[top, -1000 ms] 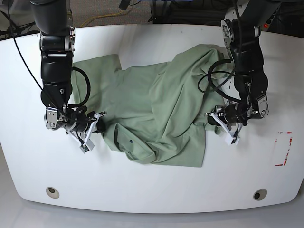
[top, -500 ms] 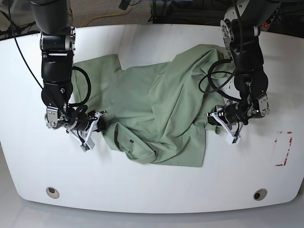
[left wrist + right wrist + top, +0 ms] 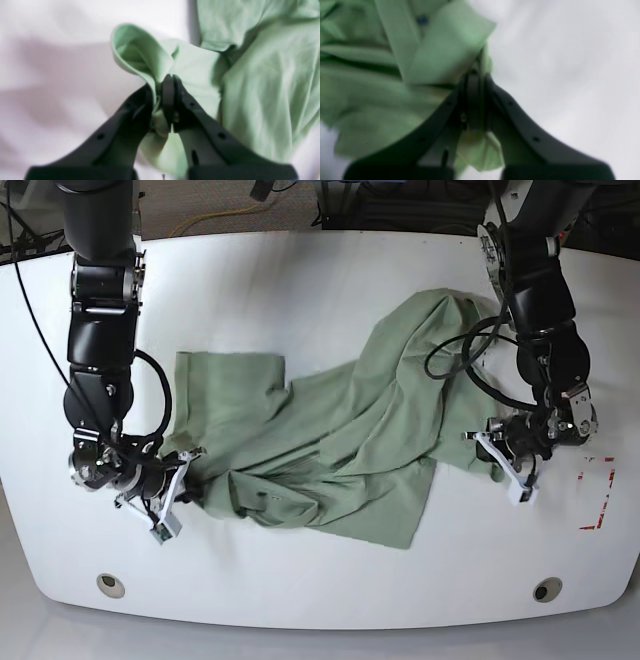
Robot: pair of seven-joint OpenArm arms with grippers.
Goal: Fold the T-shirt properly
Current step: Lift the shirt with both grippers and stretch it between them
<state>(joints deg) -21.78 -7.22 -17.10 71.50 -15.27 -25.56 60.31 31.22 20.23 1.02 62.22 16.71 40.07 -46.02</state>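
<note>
A: Left wrist view first. What's the left gripper (image 3: 165, 82) doing?

B: Its jaws are clamped on a bunched edge of the T-shirt (image 3: 262, 87), with a rounded loop of cloth standing up just past the tips over the white table (image 3: 50, 75).

A: And the right wrist view?

B: It's blurry, but the right gripper (image 3: 476, 75) is pinched tight on a green fold. The collar flap and a small dark label (image 3: 421, 19) lie just beside it.

A: The base view?

B: One T-shirt (image 3: 330, 440), crumpled across the middle of the table (image 3: 320, 580) and strung between two arms, the right gripper (image 3: 172, 498) at its near-left edge and the left gripper (image 3: 503, 453) at its right edge. There are two round holes in the table near the front, and one red-marked rectangle (image 3: 598, 492) at the right.

A: What are the risks?

B: Both grips look bunched rather than on clean corners. Pulling apart could slip the thin knit out, or spread it twisted, so the fold comes out crooked.
</note>
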